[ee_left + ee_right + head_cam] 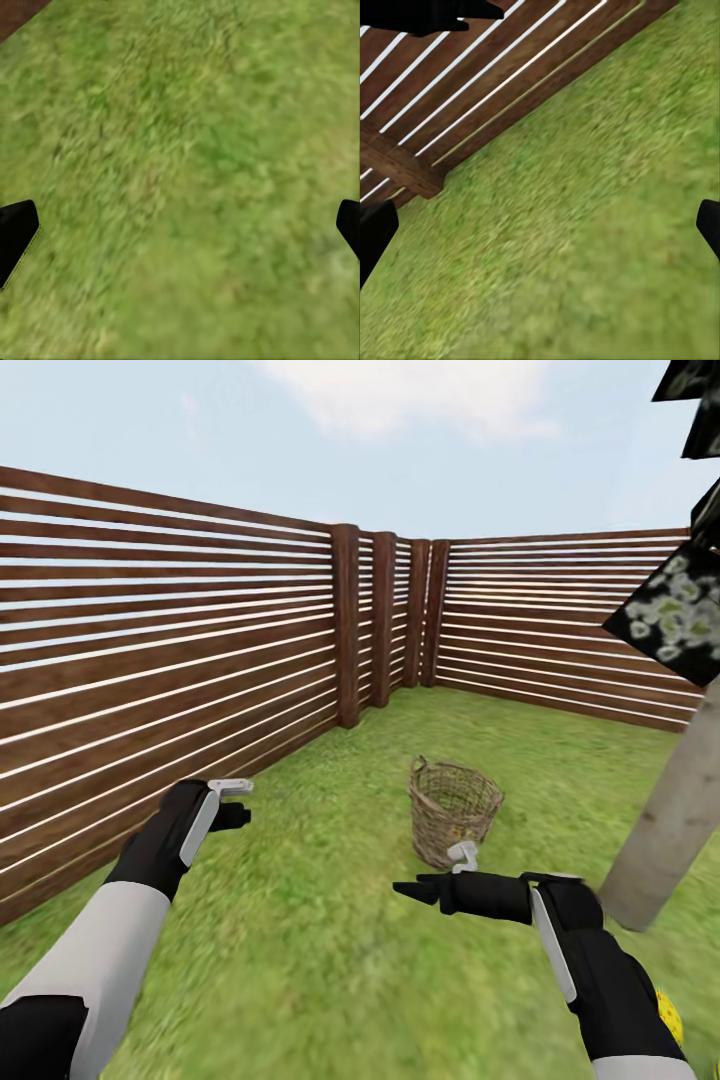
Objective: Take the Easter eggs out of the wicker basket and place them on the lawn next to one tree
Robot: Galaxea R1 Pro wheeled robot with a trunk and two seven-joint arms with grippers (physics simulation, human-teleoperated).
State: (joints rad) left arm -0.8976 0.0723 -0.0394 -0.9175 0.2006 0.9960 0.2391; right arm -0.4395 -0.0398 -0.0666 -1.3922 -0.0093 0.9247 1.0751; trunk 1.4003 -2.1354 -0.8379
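While both the left gripper [180, 236] and right gripper [540, 229] gape empty, the upright wicker basket [452, 809] could topple if bumped.

Open-weave tan wicker on the basket [455, 810], rough and matt. Short, coarse green grass across the lawn [330, 920]. Brown horizontal wooden slats on the fence [160, 650], faintly sheened. Pale, smooth grey-beige tree trunk [672, 825]. Matt black claw fingers [16, 236].

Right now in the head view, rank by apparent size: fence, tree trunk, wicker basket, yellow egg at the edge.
1. Fence, spans most of the frame.
2. Tree trunk, though it is nearer the camera, so partly perspective.
3. Wicker basket.
4. Yellow egg, just a sliver past the right arm; true size unsure.
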